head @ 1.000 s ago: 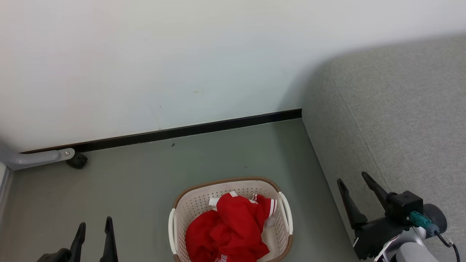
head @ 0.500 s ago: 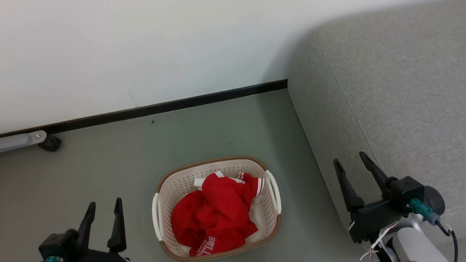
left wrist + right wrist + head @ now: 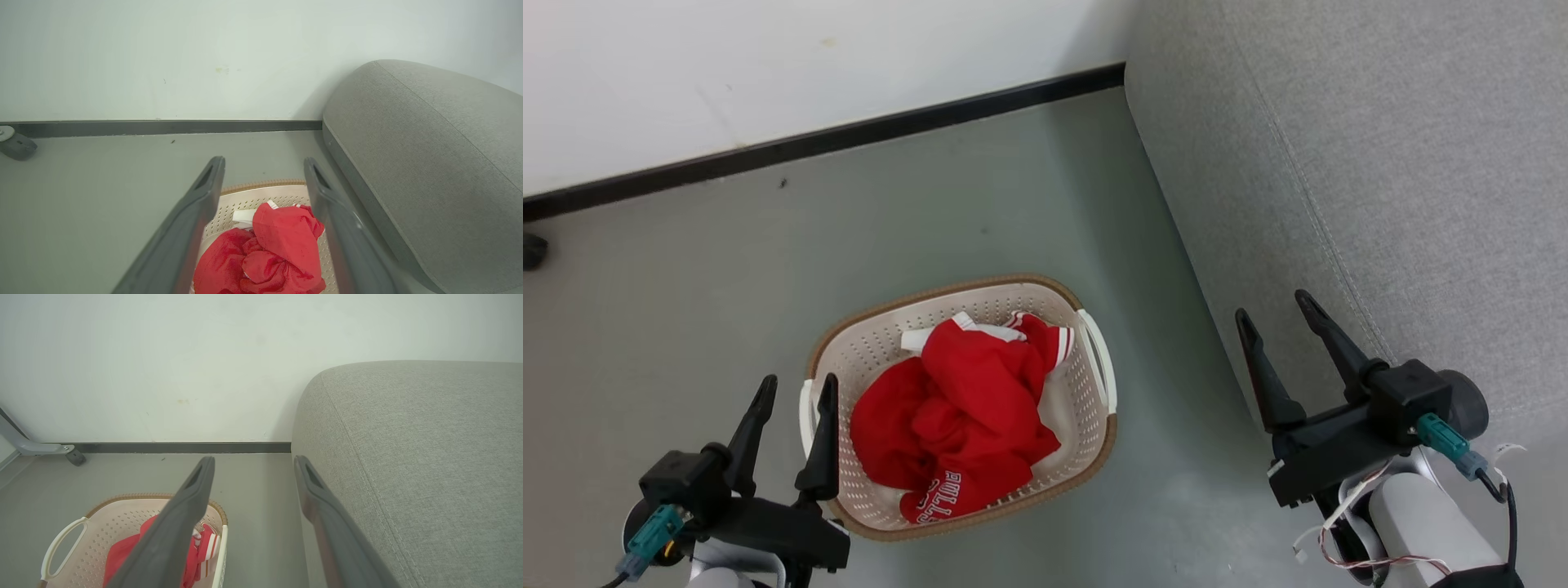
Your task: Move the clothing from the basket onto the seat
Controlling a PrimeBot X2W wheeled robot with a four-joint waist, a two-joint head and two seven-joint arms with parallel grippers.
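head camera tipped down (whole view shifted), left tool [image 3: 800, 380] drawn alongside basket [image 3: 980, 285] rim

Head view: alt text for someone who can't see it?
A red garment lies crumpled in a cream basket on the floor, beside a grey seat. The left gripper and right gripper, open and empty, flank the basket.

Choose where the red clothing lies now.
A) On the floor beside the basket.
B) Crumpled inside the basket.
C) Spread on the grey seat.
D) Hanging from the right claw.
B: the clothing sits crumpled inside the basket on the floor, apart from the seat, while the left claw and right claw are open and hold nothing.
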